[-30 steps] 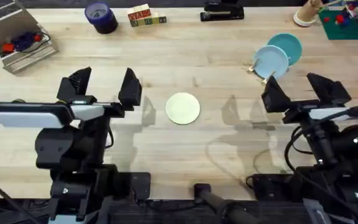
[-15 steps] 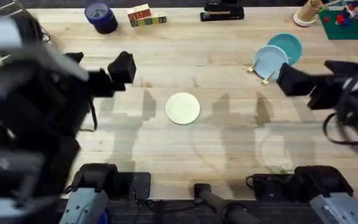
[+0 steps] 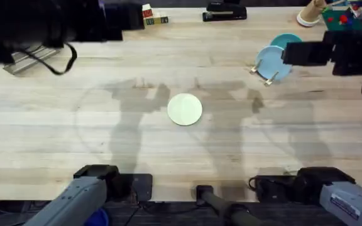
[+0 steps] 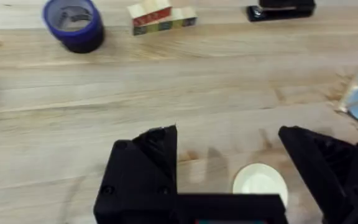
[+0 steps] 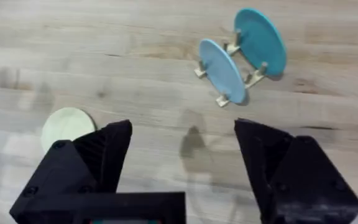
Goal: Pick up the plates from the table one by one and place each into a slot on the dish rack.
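Note:
A pale cream-yellow plate (image 3: 185,109) lies flat near the middle of the table (image 3: 105,125). It also shows as the cream plate (image 4: 260,182) and the cream plate (image 5: 67,127) in the wrist views. The dish rack (image 3: 264,73) stands at the far right, holding a light blue plate (image 3: 274,61) and a teal plate (image 3: 289,43) upright in separate slots. My left gripper (image 4: 229,152) hangs open, high above the table on the far side of the cream plate. High up too, my right gripper (image 5: 182,146) is open by the rack (image 5: 229,96), holding nothing.
Along the far edge are a dark blue tape roll (image 4: 73,23), wooden letter blocks (image 4: 161,17) and a black stapler (image 3: 225,11). A green board with small toys (image 3: 344,22) sits at the far right corner. A wooden box stands far left.
Both arms have lifted and swung up toward the far side. The cream plate and the racked plates have not moved.

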{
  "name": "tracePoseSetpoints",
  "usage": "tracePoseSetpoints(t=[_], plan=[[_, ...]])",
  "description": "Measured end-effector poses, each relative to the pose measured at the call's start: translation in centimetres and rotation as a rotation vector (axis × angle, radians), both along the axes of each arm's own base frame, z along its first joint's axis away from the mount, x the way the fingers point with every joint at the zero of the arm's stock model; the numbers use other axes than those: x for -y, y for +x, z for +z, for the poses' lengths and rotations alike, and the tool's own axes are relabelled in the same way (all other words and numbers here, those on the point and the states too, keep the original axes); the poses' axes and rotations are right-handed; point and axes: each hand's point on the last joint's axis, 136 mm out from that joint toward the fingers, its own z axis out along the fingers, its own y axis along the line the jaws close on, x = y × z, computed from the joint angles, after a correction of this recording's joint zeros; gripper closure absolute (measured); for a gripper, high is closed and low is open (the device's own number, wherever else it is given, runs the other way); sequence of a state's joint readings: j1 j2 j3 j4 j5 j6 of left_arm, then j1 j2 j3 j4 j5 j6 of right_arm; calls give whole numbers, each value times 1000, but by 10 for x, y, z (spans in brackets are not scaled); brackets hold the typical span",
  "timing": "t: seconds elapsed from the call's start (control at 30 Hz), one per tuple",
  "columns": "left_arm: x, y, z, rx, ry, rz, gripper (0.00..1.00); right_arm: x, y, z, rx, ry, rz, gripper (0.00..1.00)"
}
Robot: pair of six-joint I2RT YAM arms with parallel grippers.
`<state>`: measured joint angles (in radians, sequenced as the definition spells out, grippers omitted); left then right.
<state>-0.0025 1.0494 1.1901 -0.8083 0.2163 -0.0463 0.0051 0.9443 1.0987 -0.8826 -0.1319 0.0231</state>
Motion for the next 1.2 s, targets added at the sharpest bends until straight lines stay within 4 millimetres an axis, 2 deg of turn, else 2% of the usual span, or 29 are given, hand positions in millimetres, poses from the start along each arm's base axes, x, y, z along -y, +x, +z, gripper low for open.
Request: tracePoseSetpoints(t=[0.17,0.8,1.03,1.2], plan=[[8,9,0,-29,-28,-35,7,-5,6,-3,-33,24,18,7],[22,5,-2,-48,-88,-101,8,-7,6,-4,-36,33,26,7],[46,-18,-10,-147,-198,-204,8,-8,6,-4,-36,36,28,7],[54,-29,-14,-219,-288,-194,7,-8,7,-3,-30,38,30,7]])
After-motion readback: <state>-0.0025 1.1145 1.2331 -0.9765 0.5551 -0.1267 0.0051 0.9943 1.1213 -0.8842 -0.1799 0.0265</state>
